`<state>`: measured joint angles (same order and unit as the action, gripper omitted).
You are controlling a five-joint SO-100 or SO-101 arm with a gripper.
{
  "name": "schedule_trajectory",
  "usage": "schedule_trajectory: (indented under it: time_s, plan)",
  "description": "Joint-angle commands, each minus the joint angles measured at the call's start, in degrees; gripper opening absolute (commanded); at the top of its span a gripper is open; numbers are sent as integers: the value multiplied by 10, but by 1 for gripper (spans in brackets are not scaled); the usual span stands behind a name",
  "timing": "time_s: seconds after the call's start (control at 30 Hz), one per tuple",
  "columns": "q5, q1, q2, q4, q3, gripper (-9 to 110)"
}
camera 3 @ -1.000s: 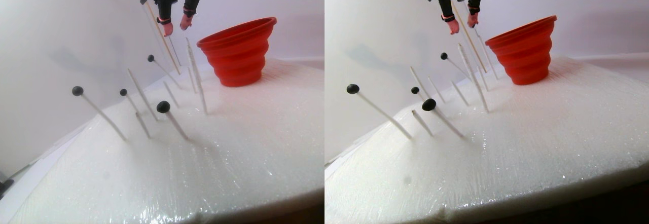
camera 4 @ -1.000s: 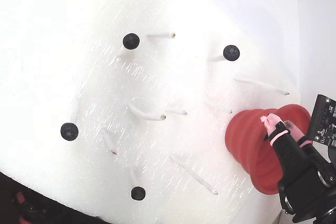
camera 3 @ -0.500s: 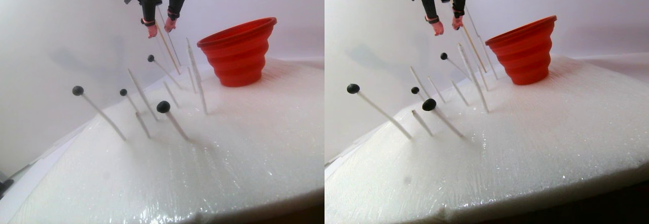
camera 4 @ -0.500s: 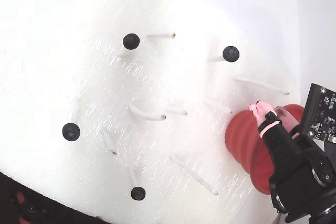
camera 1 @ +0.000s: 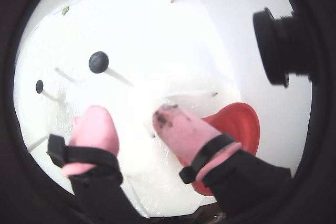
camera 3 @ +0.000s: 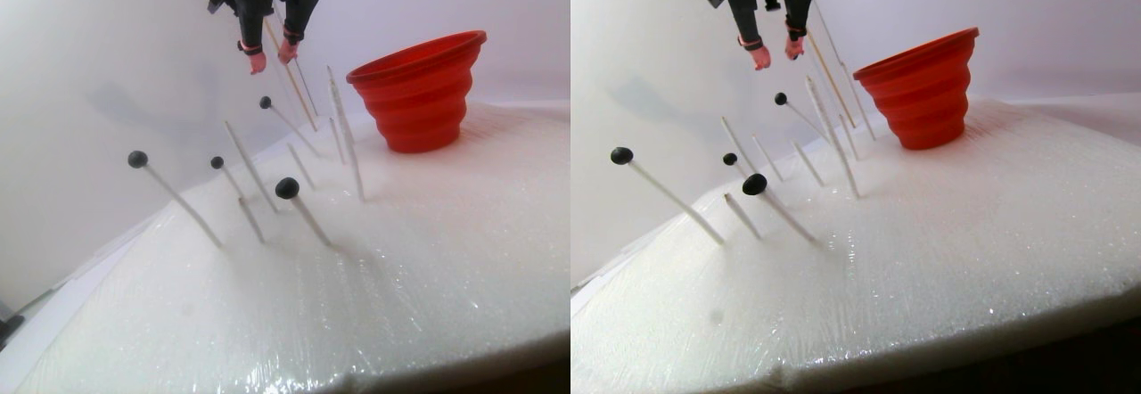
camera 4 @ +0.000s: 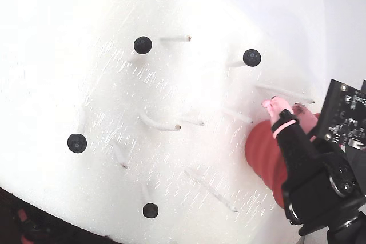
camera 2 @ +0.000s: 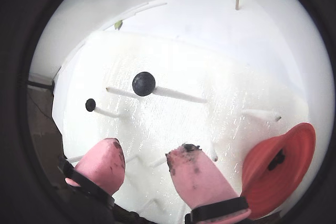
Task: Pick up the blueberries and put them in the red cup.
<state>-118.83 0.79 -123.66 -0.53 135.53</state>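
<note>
Your fingers (camera 2: 147,163) hang spread and empty above white pegs (camera 3: 341,113), just left of the red cup (camera 3: 419,91) in the stereo view. Four blueberries (camera 4: 142,44) sit atop pegs across the foam pad (camera 3: 428,260); bare pegs crowd between.

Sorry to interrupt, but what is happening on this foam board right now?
A single robot arm is picking blueberries off thin white pegs for the red cup. Its pink-tipped gripper hangs open and empty above the board, beside the cup. Four blueberries remain on pegs in the fixed view.
</note>
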Motion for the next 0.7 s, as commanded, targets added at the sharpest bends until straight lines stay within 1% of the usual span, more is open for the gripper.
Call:
schedule_trajectory:
  time_s: [0.0,0.67]
  plan:
    - [-5,-30,0,19,-6,17]
    - [-4,-36,110,107,-44,20]
